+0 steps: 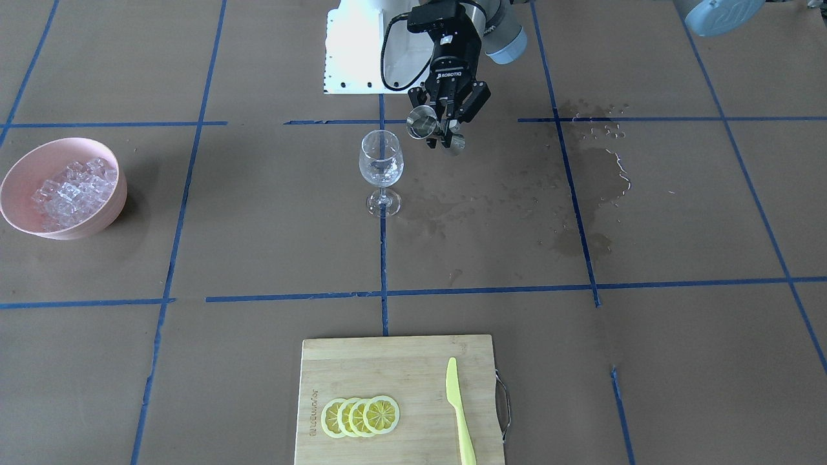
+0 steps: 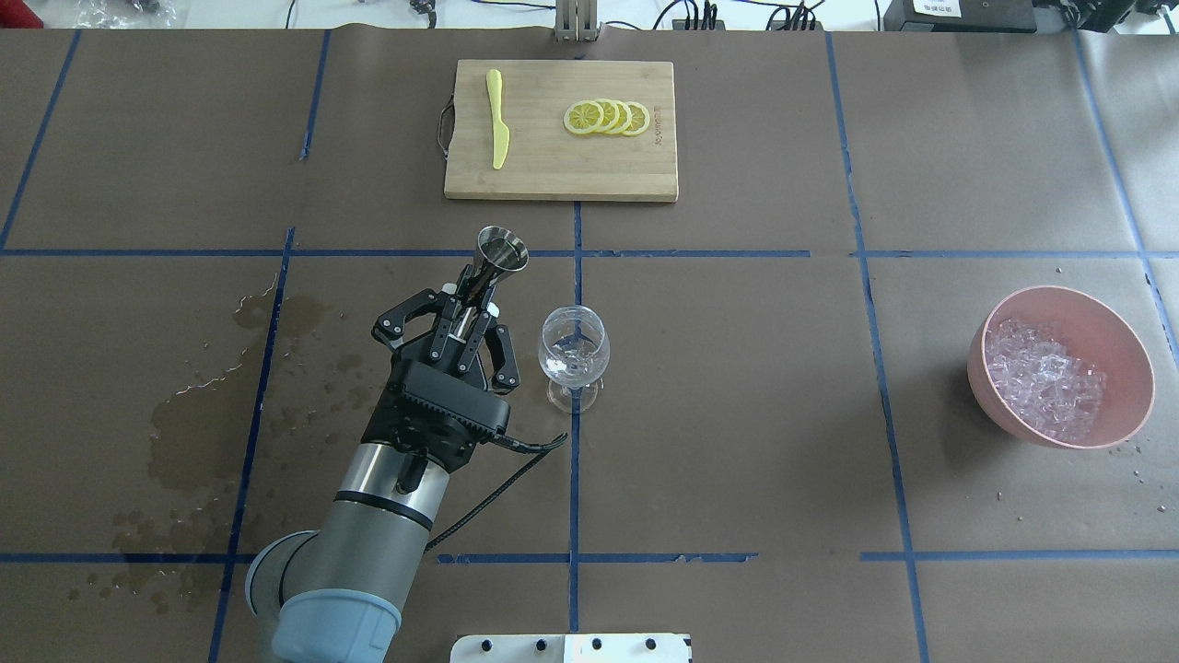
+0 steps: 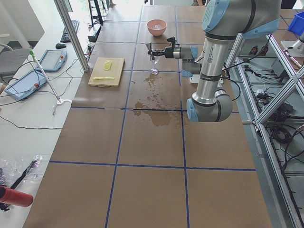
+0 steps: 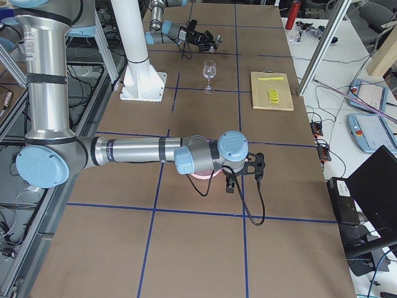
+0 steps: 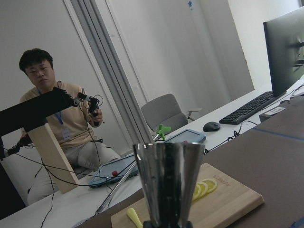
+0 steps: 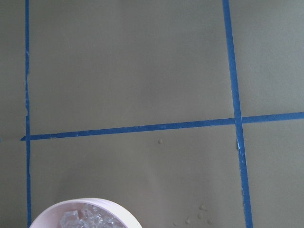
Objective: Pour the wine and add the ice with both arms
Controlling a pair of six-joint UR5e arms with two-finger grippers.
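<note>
Gripping jigger (image 2: 497, 260) waist, L gripper (image 2: 472, 304) pinched on it beside wine glass (image 2: 573, 345) for pour; R gripper (image 4: 251, 169) near ice (image 2: 1045, 378), aperture can't tell.

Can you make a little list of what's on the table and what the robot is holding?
Left gripper: shut on a metal measuring cup, beside the wine glass
Bowl: pink, holds ice
Cutting board: lemon slices and a yellow knife
Table: wet patch on the robot's left
</note>
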